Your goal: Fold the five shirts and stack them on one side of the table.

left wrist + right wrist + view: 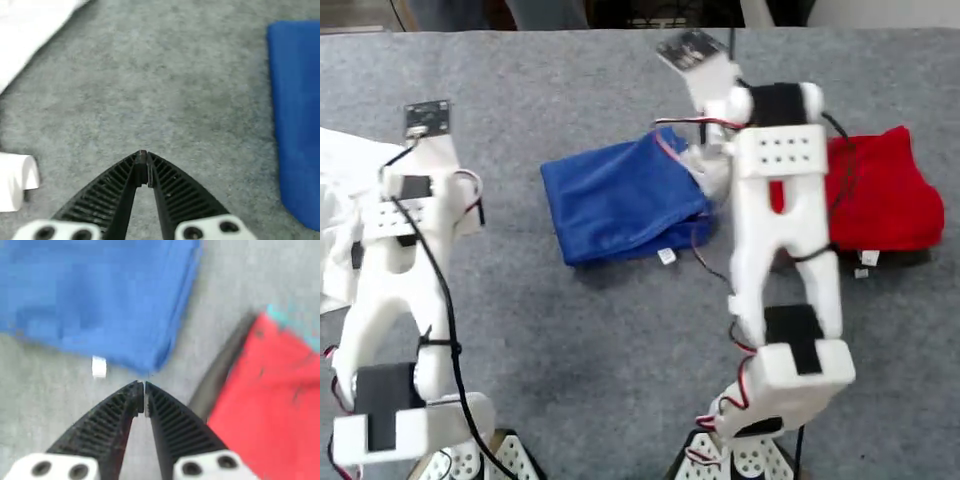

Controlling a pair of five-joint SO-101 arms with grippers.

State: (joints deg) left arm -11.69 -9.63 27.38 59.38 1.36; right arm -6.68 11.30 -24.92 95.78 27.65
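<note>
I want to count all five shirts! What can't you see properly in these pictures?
- White shirt: high view, cut off by the edge, partly under the left arm.
- Red shirt: high view, one side behind the right arm.
- Dark layer under it: high view, just an edge peeks out; a shirt or not, cannot tell.
- Blue shirt: high view, corner covered by the right arm.

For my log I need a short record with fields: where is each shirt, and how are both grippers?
blue shirt: folded, middle of table
red shirt: folded, beside right arm, apart from blue
white shirt: at edge by left arm
left gripper: shut, empty, above bare table
right gripper: shut, empty, above gap between blue and red
</note>
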